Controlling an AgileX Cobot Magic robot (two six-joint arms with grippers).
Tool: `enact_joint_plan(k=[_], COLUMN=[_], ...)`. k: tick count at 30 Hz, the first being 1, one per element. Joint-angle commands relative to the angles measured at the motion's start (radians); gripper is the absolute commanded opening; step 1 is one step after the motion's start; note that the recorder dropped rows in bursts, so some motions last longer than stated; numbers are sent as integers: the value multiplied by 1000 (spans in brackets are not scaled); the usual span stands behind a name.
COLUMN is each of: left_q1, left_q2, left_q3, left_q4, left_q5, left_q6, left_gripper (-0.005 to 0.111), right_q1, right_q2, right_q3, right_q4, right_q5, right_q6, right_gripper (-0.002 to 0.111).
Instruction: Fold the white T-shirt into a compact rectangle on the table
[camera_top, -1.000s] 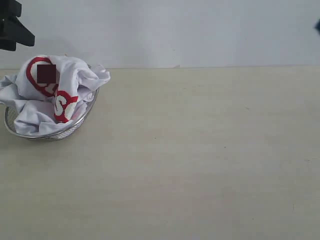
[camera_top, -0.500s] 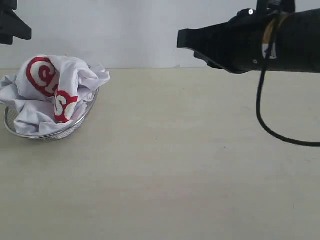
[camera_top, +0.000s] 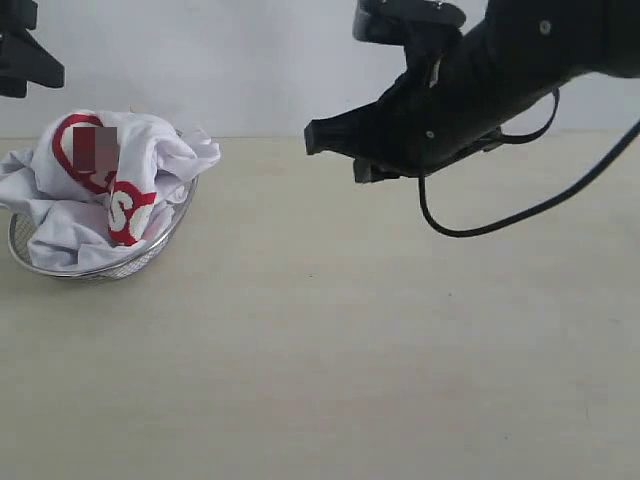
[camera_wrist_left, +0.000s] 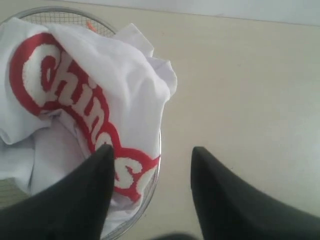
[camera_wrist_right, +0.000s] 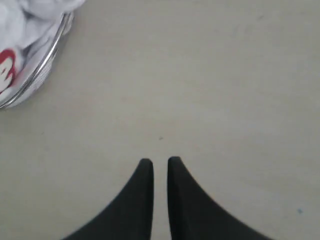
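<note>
A crumpled white cotton T-shirt (camera_top: 110, 180), printed with large white lettering on a curving red band, sits heaped in a round wire-mesh metal basket (camera_top: 100, 268) at the left edge of the exterior view, about a third of the way down the frame. The cloth mounds above the basket's rim and spills over it on the side facing the middle of the frame. The basket stands on a broad, pale beige matte tabletop (camera_top: 350, 330) that fills the lower two thirds of that view, below a plain white wall (camera_top: 250, 60). The black right arm (camera_top: 480, 90) reaches in from the upper right, pointing left and raised above the tabletop, with a black cable (camera_top: 480, 225) looping beneath it. In its wrist view, the right tool (camera_wrist_right: 160, 161) has its two dark fingers drawn almost together, leaving only a thin slit, and holds nothing; bare tabletop lies under it, well apart from the basket. The left tool (camera_wrist_left: 151, 150) hangs over the basket's rim with its fingers about half open and nothing between them. A small orange tag (camera_wrist_left: 90, 25) peeks out among the folds of the shirt.
</note>
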Motion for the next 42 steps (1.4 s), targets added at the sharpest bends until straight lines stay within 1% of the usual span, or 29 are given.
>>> enact_joint_plan(k=[1, 4, 5, 7, 9, 12, 14, 15, 19, 21, 26, 31, 35, 42], left_q1=[2, 2, 2, 2, 2, 2, 2, 2, 4, 4, 4, 4, 4, 4], left_q2=[-8, -8, -8, -8, -8, -8, -8, -8, -8, -8, -8, -8, -8, -8], left_q3=[11, 11, 10, 10, 10, 10, 10, 10, 10, 10, 10, 10, 10, 10], left_q4=[-6, -6, -6, -8, -8, -8, -8, -8, -6, -6, -6, -6, -6, -6], left_q5=[-18, -18, -15, -13, -13, -20, -22, -25, -34, -39, -52, -52, -52, -50], left_q6=[0, 0, 0, 0, 0, 0, 0, 0, 0, 0, 7, 16, 16, 16], left_gripper=[45, 45, 45, 45, 45, 45, 45, 45, 45, 45, 45, 45, 45, 45], right_q1=[-73, -129, -136, -136, -114, -65, -36, -21, 5, 8, 13, 20, 45, 103], right_q2=[42, 82, 96, 131, 165, 215, 245, 264, 354, 394, 479, 551, 591, 627], right_q3=[-102, -143, -150, -164, -180, -209, -233, -252, -361, -409, -505, -561, -586, -611], right_q4=[486, 772, 827, 911, 961, 985, 992, 997, 1037, 1040, 1062, 1245, 1323, 1372], right_q5=[201, 297, 307, 293, 271, 179, 123, 106, 94, 91, 87, 72, -9, -163], right_q6=[-438, -578, -612, -639, -664, -686, -686, -686, -670, -606, -499, -491, -482, -459], right_gripper=[6, 6, 6, 6, 7, 8, 15, 21, 51, 58, 58, 58, 58, 58])
